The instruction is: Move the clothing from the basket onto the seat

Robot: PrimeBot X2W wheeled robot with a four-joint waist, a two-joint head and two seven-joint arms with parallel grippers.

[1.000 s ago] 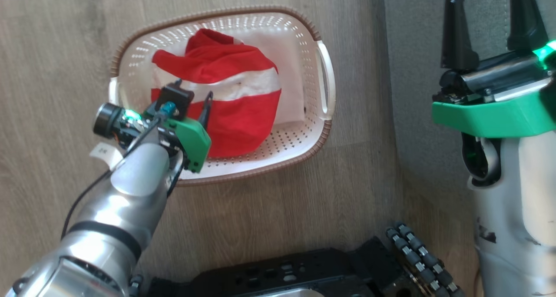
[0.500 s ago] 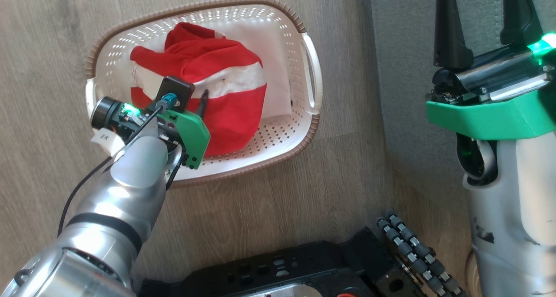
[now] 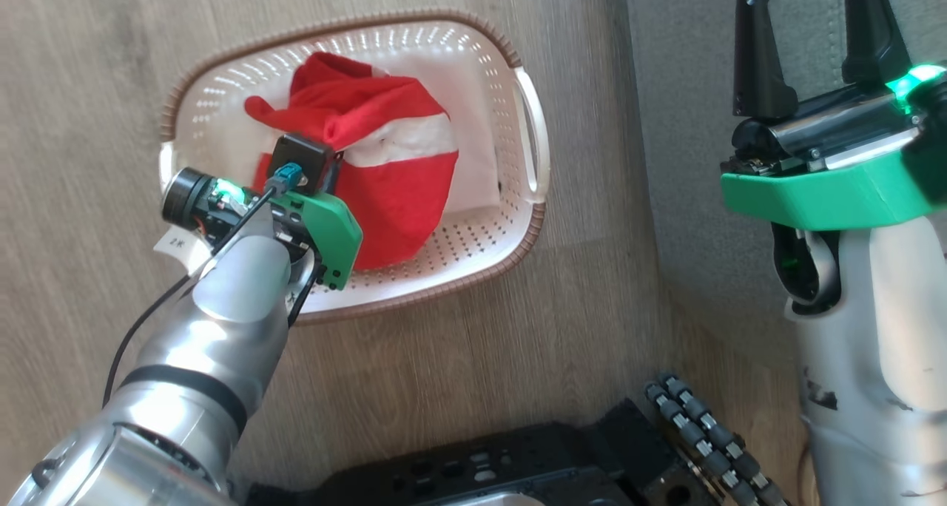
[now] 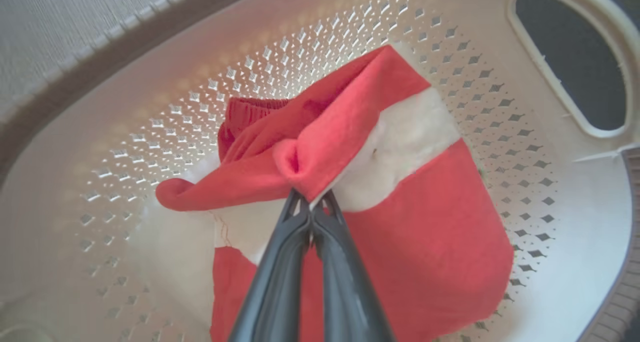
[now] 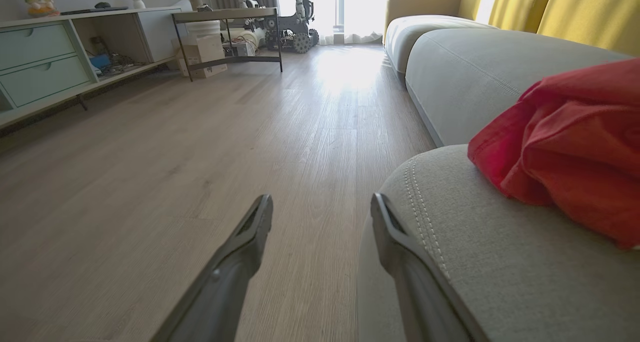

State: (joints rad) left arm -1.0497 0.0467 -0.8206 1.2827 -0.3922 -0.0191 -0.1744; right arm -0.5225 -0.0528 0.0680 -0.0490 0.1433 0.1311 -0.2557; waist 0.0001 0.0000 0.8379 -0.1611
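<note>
- Clothing (image 4: 425,242), red with a white band, lies bunched in the basket (image 4: 150,82) on the floor (image 3: 444,358).
- Our left gripper (image 4: 311,202) has its jaws closed, pinching a red fold at the pile's middle.
- Our right gripper (image 5: 320,207) stands open at the basket's three o'clock, over the seat (image 5: 500,272) edge.
- We see another red garment (image 5: 565,147) on the seat.

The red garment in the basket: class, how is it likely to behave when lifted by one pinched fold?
Probably floppy: the red garment bunches into soft folds where the left end effector pinches it, so it should drape. Likely not slippery: its surface looks fleecy.
</note>
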